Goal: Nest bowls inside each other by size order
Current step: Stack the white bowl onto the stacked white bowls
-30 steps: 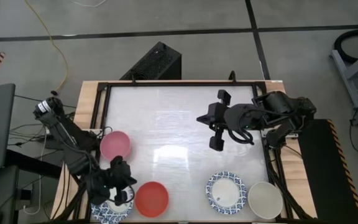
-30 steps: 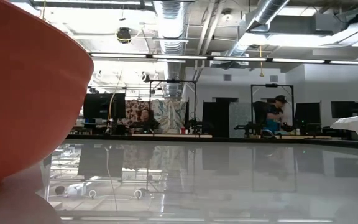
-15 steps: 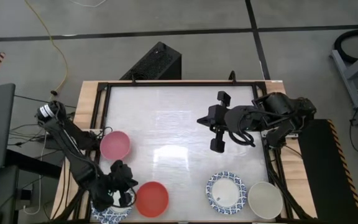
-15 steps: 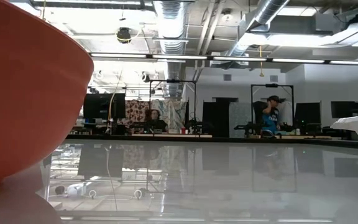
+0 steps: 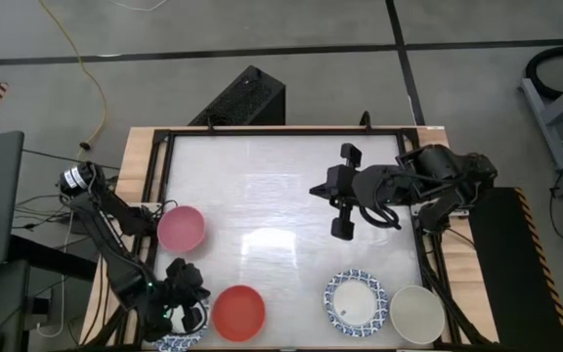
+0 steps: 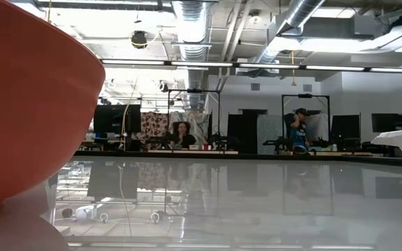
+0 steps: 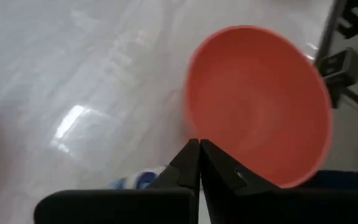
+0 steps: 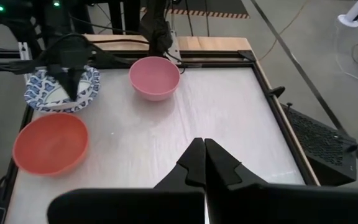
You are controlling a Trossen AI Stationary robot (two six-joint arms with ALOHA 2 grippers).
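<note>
My left gripper (image 5: pixel 186 311) hangs at the lower left of the high view, right over a blue-and-white patterned bowl (image 5: pixel 178 337) at the table's near edge, of which only a sliver shows beneath me. My left fingers (image 7: pixel 188 163) are pressed together, tip against tip, with nothing between them (the left wrist view makes that plain). Just beside that patterned bowl sits the red bowl (image 5: pixel 238 312), upright and empty. The small pink bowl (image 5: pixel 181 227) stands above it in the frame, near the left rail of the table (image 5: pixel 281 196).

My right gripper (image 5: pixel 344 192) waits over the upper right part of the white surface, well apart from every dish. Its fingers (image 8: pixel 194 160) also meet at the tips, holding nothing.

Along the bottom edge toward the right, a second blue-and-white patterned bowl (image 5: pixel 356 301) with a white centre sits just beside the plain cream-white bowl (image 5: pixel 417 313); whether the two rims touch I cannot tell.

In the low view the red bowl fills the left side, and two people sit far off in the room behind.
</note>
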